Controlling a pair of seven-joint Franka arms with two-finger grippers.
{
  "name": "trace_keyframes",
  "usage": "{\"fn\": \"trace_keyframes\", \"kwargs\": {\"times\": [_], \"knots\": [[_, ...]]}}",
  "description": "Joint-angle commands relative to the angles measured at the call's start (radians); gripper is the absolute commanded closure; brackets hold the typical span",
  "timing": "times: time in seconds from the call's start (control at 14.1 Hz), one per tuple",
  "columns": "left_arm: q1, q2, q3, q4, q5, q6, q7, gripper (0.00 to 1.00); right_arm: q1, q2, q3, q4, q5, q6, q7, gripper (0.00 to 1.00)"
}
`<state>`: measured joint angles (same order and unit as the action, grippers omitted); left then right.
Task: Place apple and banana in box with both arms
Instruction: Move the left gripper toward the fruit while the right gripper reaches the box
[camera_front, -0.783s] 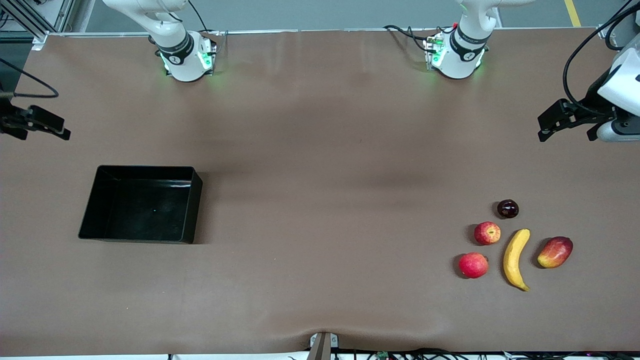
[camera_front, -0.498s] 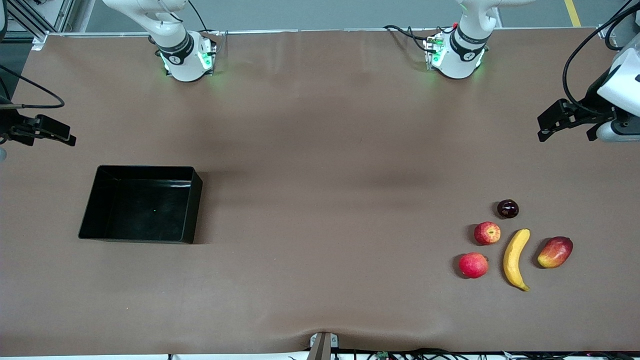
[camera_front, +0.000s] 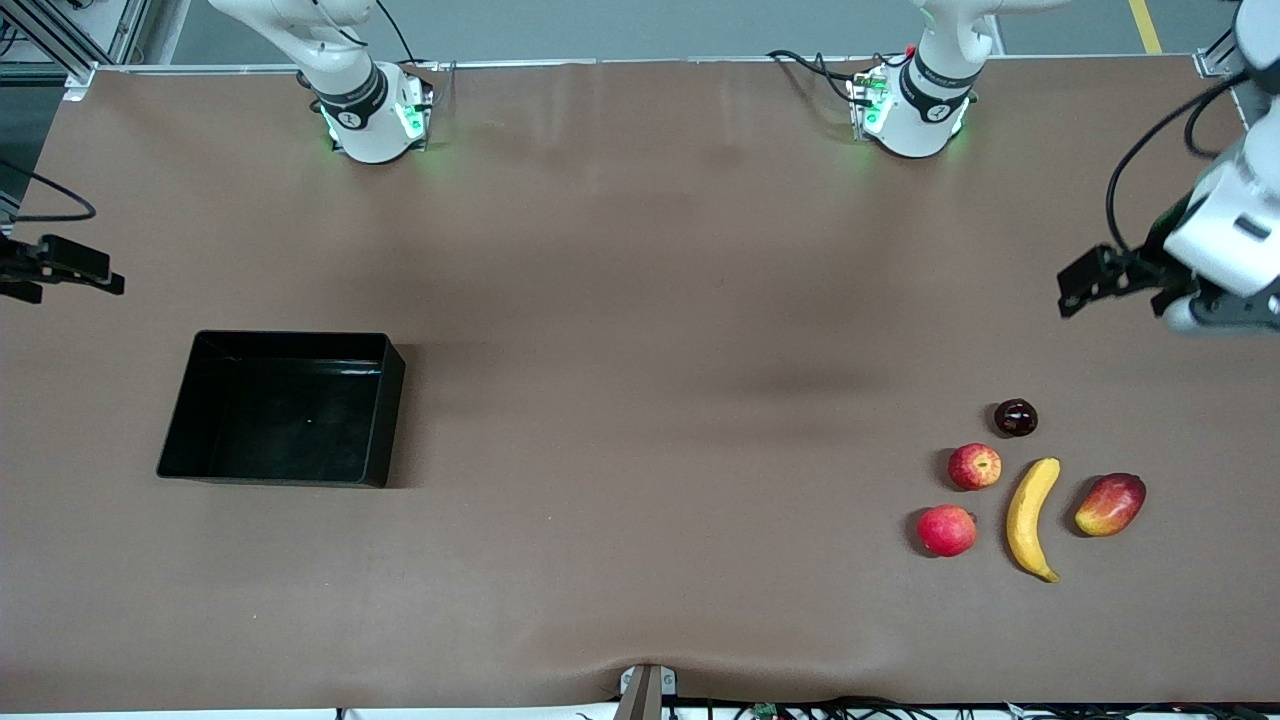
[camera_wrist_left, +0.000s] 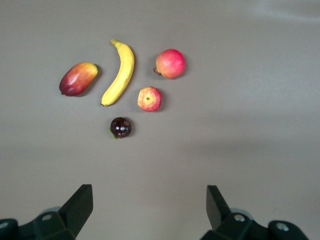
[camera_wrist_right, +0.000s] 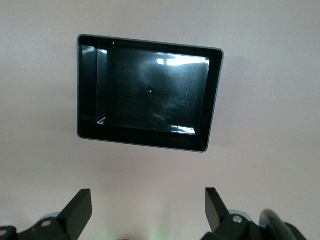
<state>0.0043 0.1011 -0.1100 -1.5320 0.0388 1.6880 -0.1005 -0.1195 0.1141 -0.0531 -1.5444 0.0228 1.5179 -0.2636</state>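
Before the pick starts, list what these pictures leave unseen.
- Right tool: front view's edge cuts off its wrist.
- Small dark round fruit: too small to identify, either view.
- Shallow glossy black plastic box: glare blurs its floor, right wrist view.
- Both arms' upper links: cut off, front view's top edge.

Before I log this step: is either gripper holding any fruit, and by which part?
Nothing is held. The left gripper and right gripper are both open and empty; the apple and banana lie on the table.
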Motion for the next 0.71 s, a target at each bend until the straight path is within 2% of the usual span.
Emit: {"fn": "trace_keyframes", "kwargs": {"times": [0.0, 0.21, 0.43, 0.64], "knots": [[0.005, 0.083, 0.000, 0.016, 0.012, 0.054, 0.015, 0.00, -0.038, 0.106, 0.013, 0.004, -0.008, 0.048, -0.026, 0.00], [0.010, 0.195, 0.000, 0.015, 0.062, 0.172, 0.016, 0.00, -0.049, 0.197, 0.015, 0.000, -0.006, 0.181, -0.028, 0.00], [0.006, 0.305, 0.001, 0.019, 0.099, 0.297, 0.083, 0.00, -0.071, 0.332, 0.015, 0.000, -0.011, 0.333, -0.029, 0.00], [0.008, 0.390, 0.004, 0.021, 0.121, 0.358, 0.145, 0.00, -0.091, 0.433, 0.013, 0.000, -0.018, 0.470, -0.100, 0.00]]}}
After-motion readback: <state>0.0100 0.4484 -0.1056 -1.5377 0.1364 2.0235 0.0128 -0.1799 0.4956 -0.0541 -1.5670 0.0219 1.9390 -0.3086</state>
